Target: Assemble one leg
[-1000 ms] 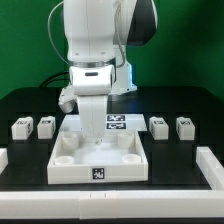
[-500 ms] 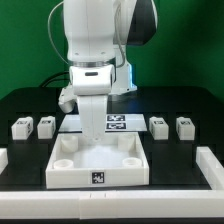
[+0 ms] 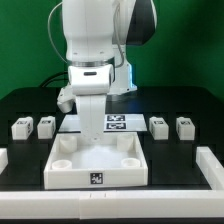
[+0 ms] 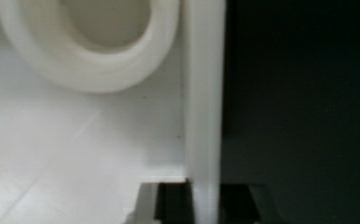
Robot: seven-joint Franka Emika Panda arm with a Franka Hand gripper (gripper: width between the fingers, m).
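Four legs, small white blocks with marker tags, stand on the black table: two at the exterior view's left (image 3: 21,127) (image 3: 45,126) and two at its right (image 3: 159,126) (image 3: 184,127). The large white square tray-like piece (image 3: 97,178) with round corner sockets lies in the middle. My gripper (image 3: 93,138) is down at this piece's far wall. In the wrist view my gripper (image 4: 202,192) has its dark fingers (image 4: 166,206) on both sides of that thin white wall (image 4: 202,100), shut on it. A round socket (image 4: 92,45) shows beside the wall. No leg is held.
The marker board (image 3: 120,122) lies behind the tray-like piece. White rails border the table at the front (image 3: 120,196), at the exterior view's right (image 3: 213,168) and at its left (image 3: 3,158). The arm's white body (image 3: 95,40) hides the middle back.
The tray-like piece has slid slightly toward the front and the exterior view's left with my gripper on its wall. The legs have not moved.
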